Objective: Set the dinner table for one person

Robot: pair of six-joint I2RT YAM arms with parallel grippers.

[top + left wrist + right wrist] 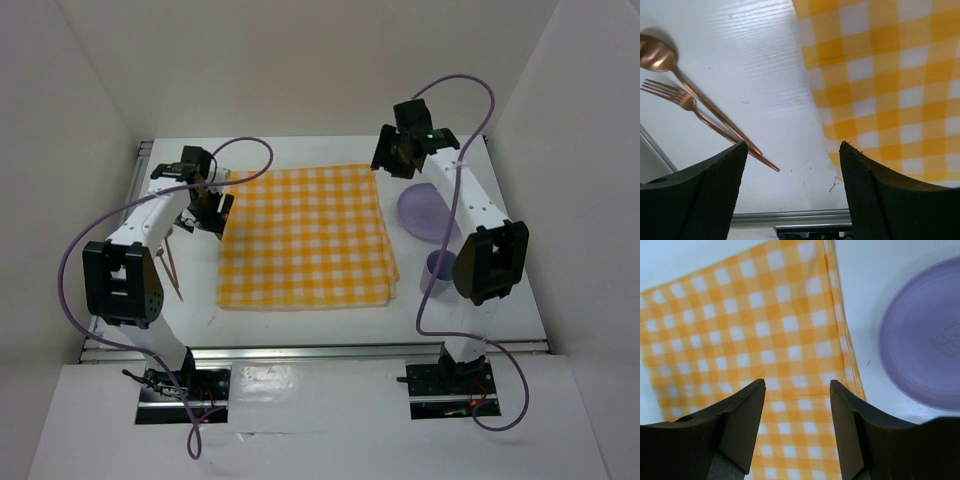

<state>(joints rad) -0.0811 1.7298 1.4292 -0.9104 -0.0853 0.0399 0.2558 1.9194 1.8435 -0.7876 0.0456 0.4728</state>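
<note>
**Table.** The large plain white rectangular tabletop (320,150) with silver edge rails lies below both grippers. A yellow-and-white checked cloth (305,238) is spread flat at its centre.

**Left gripper** (792,147). It is above the cloth's left edge. The black fingers (700,195) stand wide apart and hold nothing. Between them show bare tabletop and the cloth's border.

**Right gripper** (797,385). It is above the cloth's far right corner. Its fingers (735,425) are parted with nothing between them, and checked cloth shows through the gap. Neither gripper touches the surface.

**Other items.**
- A copper-coloured metal spoon (700,95) and a matching fork (685,102) lie side by side on the tabletop, left of the cloth.
- A round purple plate (925,355) lies just right of the cloth.
- A purple cup (440,270) stands nearer the arms than the plate, partly hidden by the right arm.
</note>
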